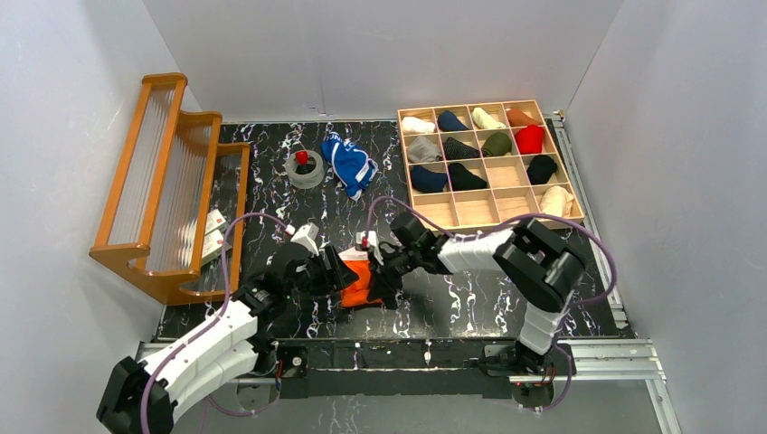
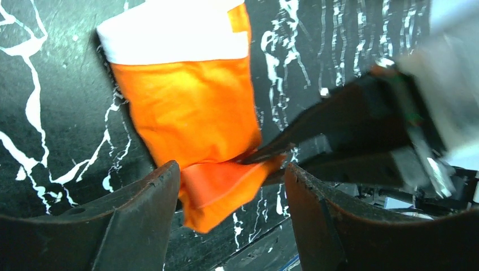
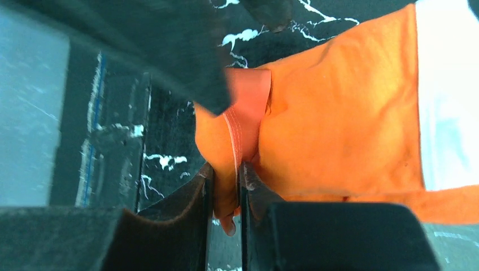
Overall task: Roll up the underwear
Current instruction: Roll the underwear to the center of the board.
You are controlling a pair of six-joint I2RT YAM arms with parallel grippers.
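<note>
The orange underwear [image 1: 359, 280] lies folded into a narrow strip on the black marbled table, its white waistband [image 2: 175, 31] at the far end. My right gripper [image 3: 227, 169] is shut on the strip's near folded edge, pinching orange fabric [image 3: 339, 113] between its fingers. My left gripper [image 2: 231, 169] stands open around that same end, and the cloth [image 2: 186, 107] hangs loose between its fingers without being gripped. In the top view both grippers, left [image 1: 336, 276] and right [image 1: 378, 280], meet at the strip. The blue underwear [image 1: 351, 165] lies crumpled at the back of the table.
A wooden grid box [image 1: 470, 107] at the back right holds several rolled garments. A wooden rack [image 1: 167, 199] stands along the left side. A grey tape roll [image 1: 306, 169] sits next to the blue underwear. The table's front rail [image 1: 407, 348] runs close in front of the grippers.
</note>
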